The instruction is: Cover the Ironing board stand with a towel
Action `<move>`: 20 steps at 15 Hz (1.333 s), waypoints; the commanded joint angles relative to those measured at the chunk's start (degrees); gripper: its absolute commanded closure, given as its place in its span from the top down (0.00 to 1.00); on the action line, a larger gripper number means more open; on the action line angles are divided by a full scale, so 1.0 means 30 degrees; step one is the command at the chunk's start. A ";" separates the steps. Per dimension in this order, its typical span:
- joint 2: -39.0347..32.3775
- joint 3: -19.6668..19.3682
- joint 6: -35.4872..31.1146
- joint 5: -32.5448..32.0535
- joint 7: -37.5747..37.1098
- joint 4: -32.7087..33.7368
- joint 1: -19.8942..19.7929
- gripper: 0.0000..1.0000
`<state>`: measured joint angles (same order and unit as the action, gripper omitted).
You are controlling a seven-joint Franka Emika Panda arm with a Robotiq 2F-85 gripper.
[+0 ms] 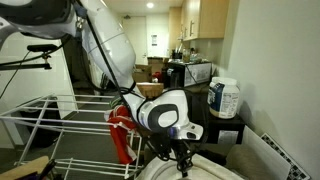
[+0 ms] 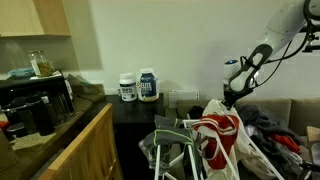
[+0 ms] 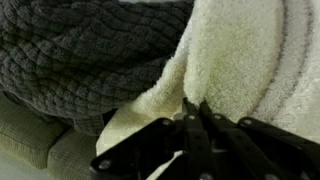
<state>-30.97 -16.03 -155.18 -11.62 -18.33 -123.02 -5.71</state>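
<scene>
Found shut: tool (image 3: 195, 108) entering the wrist view from 6 o'clock, jaws drawn fully together, tips pressed into a raised fold of the towel (image 3: 245, 50). Judged to have a pinch of cloth between the tips, though only a thin fold of it.

Noted from 12 to 3 o'clock of the tips: cream terry pile, thick, bunched in soft ridges. Noted at 10 o'clock: a dark grey quilted blanket (image 3: 80, 50), touching the towel along its edge. Noted at 8 o'clock: an olive cushion (image 3: 30, 140) beneath both.

Seen in an exterior view at 9 o'clock of the tool: the Ironing board stand (image 1: 40, 125), white rods partly covered, with a red garment (image 1: 120, 132) and a grey one hanging on the stand's end nearest the tool.

Handling, as judged:
- Light, limp, no stiffness; expected to hang and trail when lifted.
- Grippy pile, unlikely to slip from a firm pinch; nothing fragile.
- Large for one pinch point; likely to drag on the blanket and catch on rod ends.
- Best taken at a hem or corner rather than mid-fold, for spreading over the rods.
</scene>
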 commanded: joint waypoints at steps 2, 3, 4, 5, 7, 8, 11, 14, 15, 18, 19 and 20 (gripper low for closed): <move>0.1409 0.0579 0.0567 0.1412 0.1104 0.0076 -0.0244 0.01; 0.1831 0.0768 0.1103 0.1706 0.1172 0.0474 -0.0193 0.01; 0.2190 0.0973 0.1746 0.2053 0.1191 0.1056 -0.0178 0.01; 0.2495 0.1321 0.2435 0.2542 0.1333 0.1598 -0.0322 0.01; 0.3005 0.1656 0.3919 0.3173 0.1381 0.2998 -0.0337 0.01; 0.3246 0.1853 0.4617 0.3512 0.1484 0.3705 -0.0401 0.01; 0.3779 0.2023 0.6546 0.3740 0.1472 0.5948 -0.0395 0.01; 0.3968 0.2048 0.7777 0.3716 0.1493 0.8192 -0.0482 0.01; 0.4019 0.2051 0.8021 0.3725 0.1495 0.8838 -0.0521 0.01; 0.4123 0.2066 0.8773 0.3931 0.1507 1.0825 -0.0723 0.01; 0.4085 0.2067 0.8957 0.4007 0.1516 1.1366 -0.0798 0.01; 0.4050 0.2024 0.9229 0.4015 0.1509 1.2044 -0.0881 0.01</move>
<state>-19.45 -10.53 -130.14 -1.61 -16.85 -91.81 -6.65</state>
